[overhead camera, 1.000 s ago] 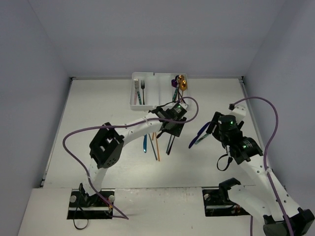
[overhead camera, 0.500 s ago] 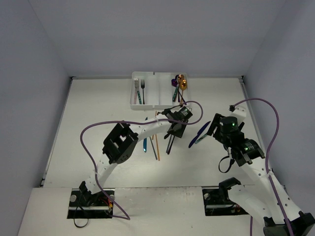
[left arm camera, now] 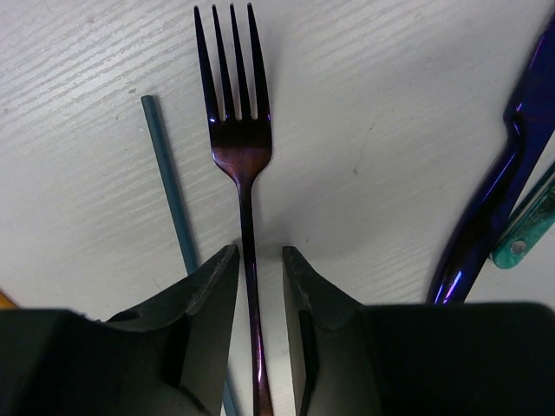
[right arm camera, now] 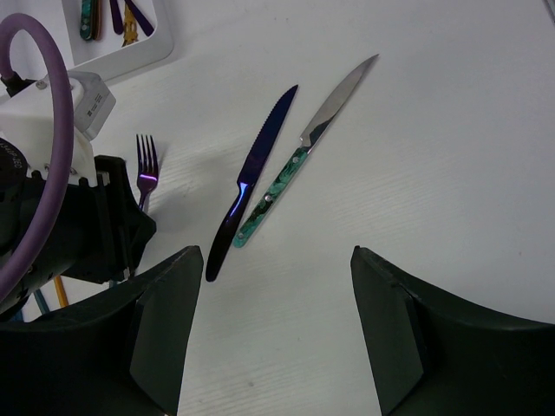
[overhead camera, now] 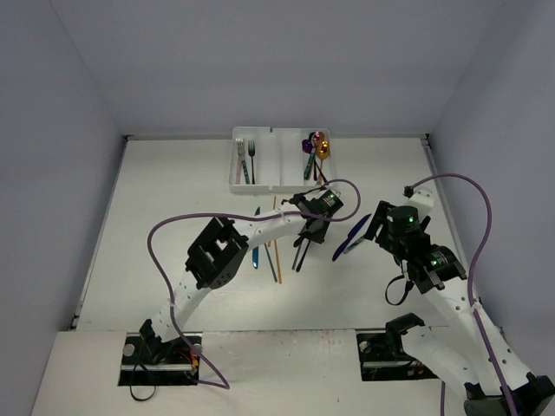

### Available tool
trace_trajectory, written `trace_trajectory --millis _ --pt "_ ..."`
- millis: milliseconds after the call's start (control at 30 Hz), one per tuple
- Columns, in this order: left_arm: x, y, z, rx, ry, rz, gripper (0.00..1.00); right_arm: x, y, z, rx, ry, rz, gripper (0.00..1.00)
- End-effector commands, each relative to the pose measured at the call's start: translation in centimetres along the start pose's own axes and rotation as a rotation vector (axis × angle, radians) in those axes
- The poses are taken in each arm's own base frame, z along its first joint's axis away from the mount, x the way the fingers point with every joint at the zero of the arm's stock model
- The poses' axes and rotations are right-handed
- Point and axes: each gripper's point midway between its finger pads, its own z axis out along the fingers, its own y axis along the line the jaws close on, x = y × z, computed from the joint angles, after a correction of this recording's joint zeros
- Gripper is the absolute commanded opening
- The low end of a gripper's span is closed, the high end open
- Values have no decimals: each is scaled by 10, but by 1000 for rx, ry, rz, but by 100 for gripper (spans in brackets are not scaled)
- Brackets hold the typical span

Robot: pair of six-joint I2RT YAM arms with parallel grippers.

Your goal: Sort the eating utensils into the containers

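Observation:
A dark purple fork (left arm camera: 241, 147) lies on the table, tines pointing away from my left gripper (left arm camera: 260, 256). The jaws stand narrowly open astride its handle, with a thin gap on each side. In the top view the left gripper (overhead camera: 305, 232) is low over this fork (overhead camera: 299, 256). My right gripper (right arm camera: 277, 329) is wide open and empty above bare table, just right of a blue-purple knife (right arm camera: 256, 169) and a teal-handled knife (right arm camera: 303, 160). The white tray (overhead camera: 277, 186) at the back holds forks (overhead camera: 245, 154) on its left side and spoons (overhead camera: 315, 146) on its right.
A teal chopstick (left arm camera: 169, 182) lies just left of the fork. A blue utensil (overhead camera: 256, 251) and orange chopsticks (overhead camera: 277, 250) lie left of it on the table. The left arm (overhead camera: 217, 251) stretches across the middle. Grey walls close in the table.

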Motion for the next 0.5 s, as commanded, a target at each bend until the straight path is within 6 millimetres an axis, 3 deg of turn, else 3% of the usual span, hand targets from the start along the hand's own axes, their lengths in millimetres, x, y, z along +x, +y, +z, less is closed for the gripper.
trace_trajectory --millis 0,100,200,333,467 --pt "-13 -1 -2 -15 -27 -22 22 -12 0 -2 5 -38 22 67" --pt "-10 0 -1 -19 -17 -23 9 -13 0 -3 7 -43 26 67" --pt "-19 0 -16 -11 -42 -19 1 -14 -2 -3 15 -50 30 67" --pt "-44 2 -57 11 -115 -23 0 -18 -4 -5 26 -67 34 67" --pt "-79 27 -107 2 -215 -77 0 -21 -5 -5 34 -73 30 67"
